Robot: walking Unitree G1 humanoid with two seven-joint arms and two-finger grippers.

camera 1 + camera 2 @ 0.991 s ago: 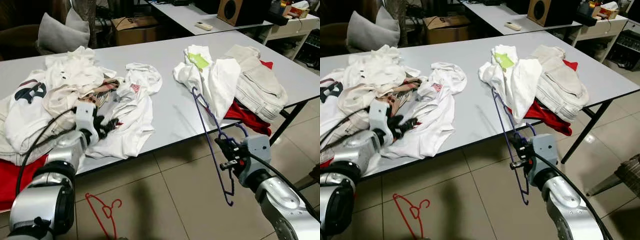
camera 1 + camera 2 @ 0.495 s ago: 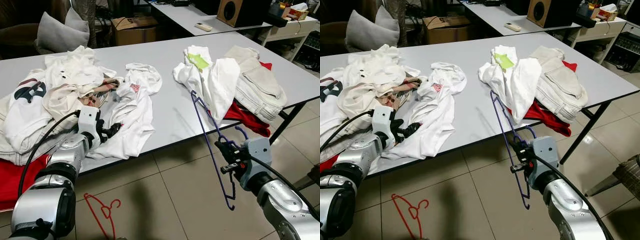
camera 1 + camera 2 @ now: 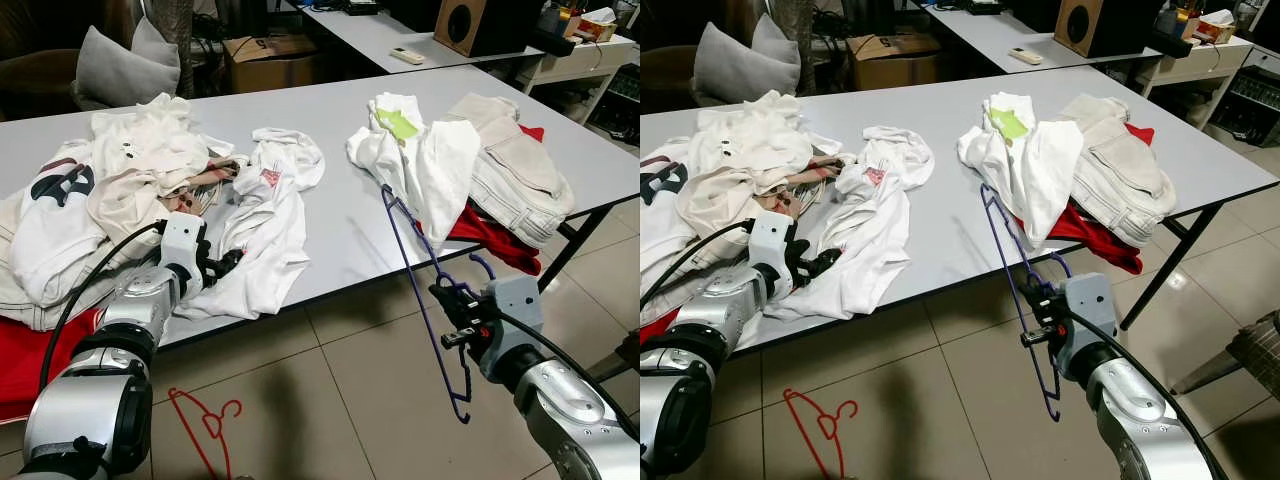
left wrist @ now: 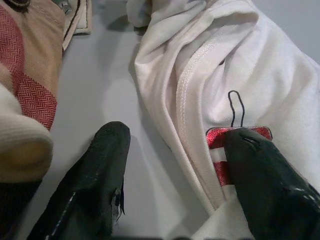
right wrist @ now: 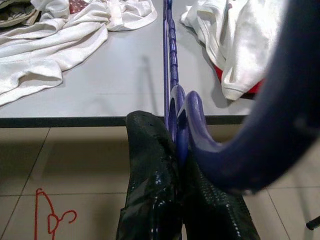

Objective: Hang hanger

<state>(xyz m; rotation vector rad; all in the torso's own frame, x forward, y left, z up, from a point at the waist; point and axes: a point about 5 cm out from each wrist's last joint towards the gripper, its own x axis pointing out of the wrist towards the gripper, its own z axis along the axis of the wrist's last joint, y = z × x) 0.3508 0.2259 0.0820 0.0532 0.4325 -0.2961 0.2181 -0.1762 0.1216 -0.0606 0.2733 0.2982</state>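
off the table's (image 3: 330, 235) front edge, right gripper (image 3: 452, 312) clamps the purple hanger (image 3: 420, 290); left gripper (image 3: 222, 264), fingers apart, over white shirt (image 3: 262, 235) nr front edge.

This looks like a workroom or office put to use for sorting laundry. A long grey surface (image 3: 330, 130) on black metal legs stands on a tiled floor (image 3: 330, 400), heaped with white shirts (image 3: 250, 230) and folded trousers (image 3: 515, 165). Behind it a second surface (image 3: 400, 30) carries a wooden speaker (image 3: 470, 22) and a remote control (image 3: 407, 54), beside a cardboard box (image 3: 268, 58) and a grey cushion (image 3: 120, 65).
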